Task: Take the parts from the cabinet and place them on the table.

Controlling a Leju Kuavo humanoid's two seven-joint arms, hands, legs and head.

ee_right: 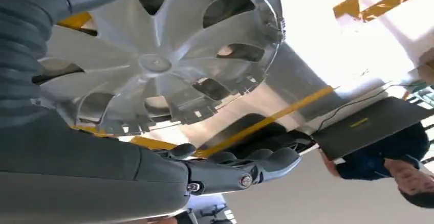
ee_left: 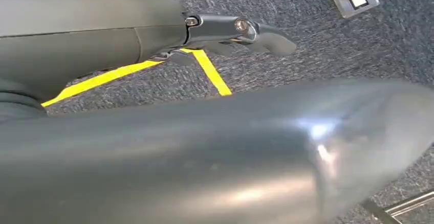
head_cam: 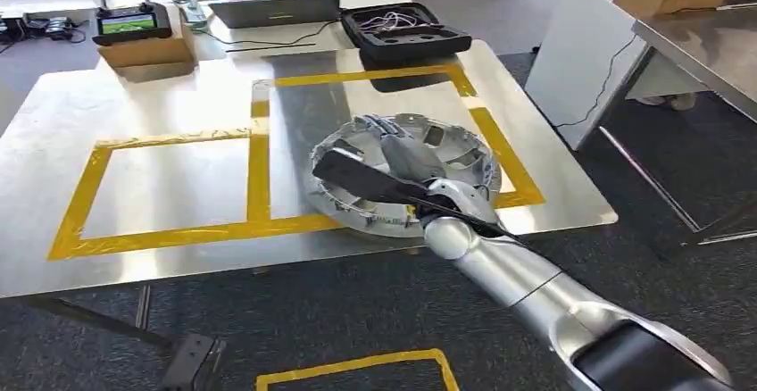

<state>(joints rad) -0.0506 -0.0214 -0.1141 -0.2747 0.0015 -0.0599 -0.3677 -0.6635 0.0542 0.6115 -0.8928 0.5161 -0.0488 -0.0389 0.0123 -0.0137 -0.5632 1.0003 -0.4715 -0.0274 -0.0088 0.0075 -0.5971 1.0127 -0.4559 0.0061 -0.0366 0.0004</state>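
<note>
Now placing: right hand (head_cam: pixel 406 163) lies fingers-spread, ungripping, over the hubcap (head_cam: pixel 446 145) on the table (head_cam: pixel 161 186); next, withdraw; left hand (ee_left: pixel 240 32) empty.

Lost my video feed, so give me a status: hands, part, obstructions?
Right hand over the silver wheel cover, grip unclear. Wheel cover lies on the steel table, overlapping the yellow tape outline. Left hand hangs above the carpet.
</note>
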